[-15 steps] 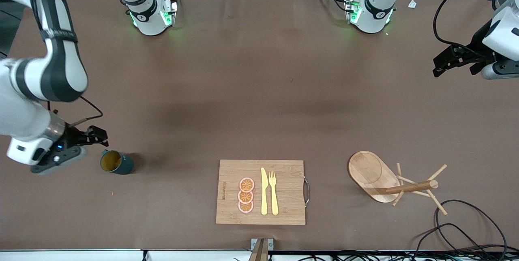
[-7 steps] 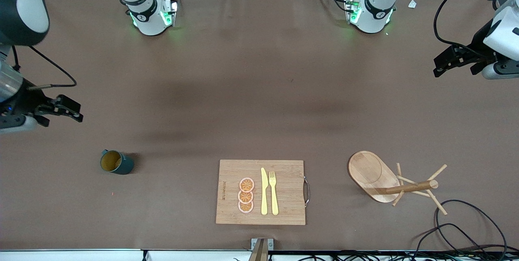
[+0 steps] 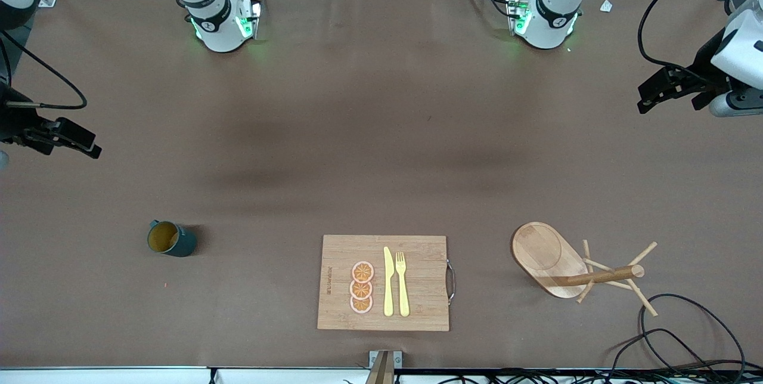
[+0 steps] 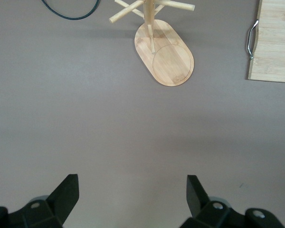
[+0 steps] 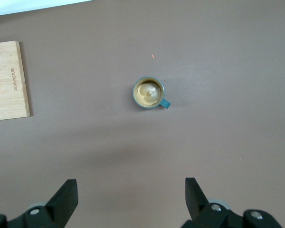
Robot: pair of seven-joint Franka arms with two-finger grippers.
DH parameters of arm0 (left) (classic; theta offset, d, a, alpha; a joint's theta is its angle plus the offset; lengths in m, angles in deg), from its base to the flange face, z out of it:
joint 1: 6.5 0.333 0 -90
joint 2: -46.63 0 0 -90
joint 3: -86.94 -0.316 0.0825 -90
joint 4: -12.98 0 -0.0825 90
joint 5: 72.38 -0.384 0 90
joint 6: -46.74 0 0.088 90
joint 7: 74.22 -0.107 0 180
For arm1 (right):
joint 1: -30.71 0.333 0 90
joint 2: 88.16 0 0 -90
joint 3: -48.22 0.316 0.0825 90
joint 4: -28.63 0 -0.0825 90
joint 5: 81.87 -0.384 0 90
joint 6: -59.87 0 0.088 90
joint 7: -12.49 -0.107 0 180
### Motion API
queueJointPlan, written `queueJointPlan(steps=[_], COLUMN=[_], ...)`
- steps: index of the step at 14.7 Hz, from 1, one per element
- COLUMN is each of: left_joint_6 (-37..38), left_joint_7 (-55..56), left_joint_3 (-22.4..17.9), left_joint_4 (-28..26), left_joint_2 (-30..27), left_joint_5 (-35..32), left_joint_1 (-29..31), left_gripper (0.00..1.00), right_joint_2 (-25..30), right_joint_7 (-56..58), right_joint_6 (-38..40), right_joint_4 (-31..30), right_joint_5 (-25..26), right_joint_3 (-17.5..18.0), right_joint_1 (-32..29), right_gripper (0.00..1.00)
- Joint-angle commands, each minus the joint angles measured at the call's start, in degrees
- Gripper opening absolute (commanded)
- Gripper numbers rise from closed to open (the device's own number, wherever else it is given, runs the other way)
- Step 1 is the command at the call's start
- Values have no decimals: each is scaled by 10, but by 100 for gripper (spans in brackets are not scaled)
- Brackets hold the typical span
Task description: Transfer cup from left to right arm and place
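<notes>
The dark teal cup (image 3: 171, 239) with an ochre inside stands upright on the brown table, toward the right arm's end, with nothing touching it. In the right wrist view the cup (image 5: 148, 92) shows from above with its small handle. My right gripper (image 3: 88, 146) hangs open and empty over the table's edge at that end, well apart from the cup; its own camera shows the right gripper (image 5: 131, 192) with wide jaws over the table. My left gripper (image 3: 645, 98) waits open and empty over the left arm's end, and the left gripper (image 4: 133, 190) holds nothing.
A bamboo cutting board (image 3: 417, 306) with a yellow knife, fork and orange slices lies near the front edge. A wooden mug tree (image 3: 539, 250) stands upright toward the left arm's end, beside black cables (image 3: 685, 336). The mug tree (image 4: 164, 52) shows in the left wrist view.
My right gripper has drawn away from beside the cup, rising and moving toward the robots' side and the table's edge. The cup and the left arm have stayed put.
</notes>
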Motion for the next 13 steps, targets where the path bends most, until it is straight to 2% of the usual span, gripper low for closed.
queueJointPlan(steps=[1, 5, 8, 13], left_joint_6=[-3, -3, 3, 7], left_joint_7=[-11, -16, -53, -53], left_joint_3=[0, 0, 1, 1], left_joint_4=[6, 6, 6, 7], left_joint_2=[2, 2, -1, -1], left_joint_5=[4, 4, 4, 4], left_joint_1=[4, 2, 0, 0], left_gripper=[100, 100, 100, 100], right_joint_2=[31, 60, 66, 66], right_joint_7=[-14, -12, -13, -13], right_joint_6=[11, 17, 21, 22], right_joint_4=[-5, -10, -10, -10], right_joint_5=[7, 9, 11, 13], right_joint_3=[9, 9, 9, 10], right_joint_1=[-7, -7, -7, -6], right_gripper=[100, 100, 100, 100])
